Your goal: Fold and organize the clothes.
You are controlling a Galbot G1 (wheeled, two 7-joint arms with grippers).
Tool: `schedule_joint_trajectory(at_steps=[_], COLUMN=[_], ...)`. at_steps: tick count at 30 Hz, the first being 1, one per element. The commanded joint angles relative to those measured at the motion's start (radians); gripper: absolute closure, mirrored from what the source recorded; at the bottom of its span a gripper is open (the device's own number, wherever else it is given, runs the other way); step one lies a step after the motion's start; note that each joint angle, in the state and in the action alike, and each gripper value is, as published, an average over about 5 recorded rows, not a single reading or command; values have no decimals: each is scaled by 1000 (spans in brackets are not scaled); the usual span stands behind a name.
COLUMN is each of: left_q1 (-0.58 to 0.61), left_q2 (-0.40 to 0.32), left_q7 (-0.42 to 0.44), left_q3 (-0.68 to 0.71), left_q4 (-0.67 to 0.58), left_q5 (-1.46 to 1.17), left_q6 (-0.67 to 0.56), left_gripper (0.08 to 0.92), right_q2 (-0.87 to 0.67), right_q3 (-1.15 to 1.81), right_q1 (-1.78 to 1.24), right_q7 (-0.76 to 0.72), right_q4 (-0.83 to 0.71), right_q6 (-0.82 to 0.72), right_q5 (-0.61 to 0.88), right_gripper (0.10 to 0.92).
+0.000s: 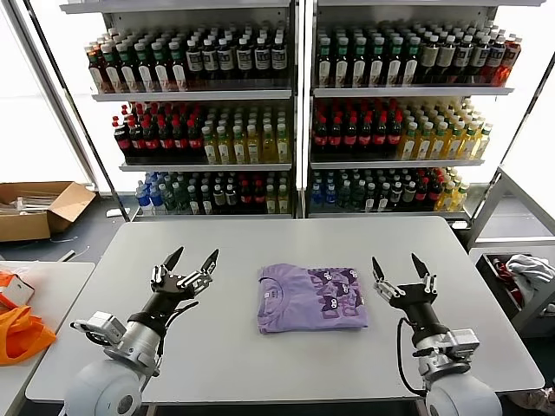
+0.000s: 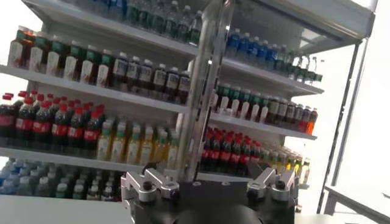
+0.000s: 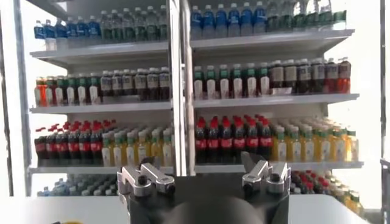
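Observation:
The lavender T-shirt (image 1: 310, 298) lies folded into a neat rectangle on the middle of the grey table (image 1: 260, 364), its dark purple-and-white print facing up. My left gripper (image 1: 192, 259) is open and empty, raised above the table to the left of the shirt, fingers pointing up toward the shelves. My right gripper (image 1: 400, 263) is open and empty, raised to the right of the shirt in the same pose. Both wrist views look at the drink shelves; the shirt does not show in them.
Shelves of bottled drinks (image 1: 295, 113) stand behind the table. A cardboard box (image 1: 39, 208) sits on the floor at far left. An orange cloth bag (image 1: 19, 334) lies on a side table at left. A grey-white and red cloth (image 1: 525, 273) lies in a bin at right.

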Motion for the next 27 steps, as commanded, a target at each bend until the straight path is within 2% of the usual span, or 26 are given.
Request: schedule_joint_trajectory(at_steps=[1, 15, 27], left_q1=[143, 200, 254], left_q2=[-59, -65, -97], left_q7=[48, 93, 189], left_q3=[-131, -169, -212], left_q4=[-39, -38, -82], left_q5=[144, 113, 122], left_q6=[2, -14, -12], left_gripper=[177, 177, 177], right_q2=[35, 81, 109], right_q3=[330, 328, 309], right_q1=[-290, -326, -369], right_q7=[-130, -129, -135], right_q4=[52, 78, 90], right_q6=[135, 139, 157], right_q5=[83, 11, -21], right_gripper=[203, 203, 203])
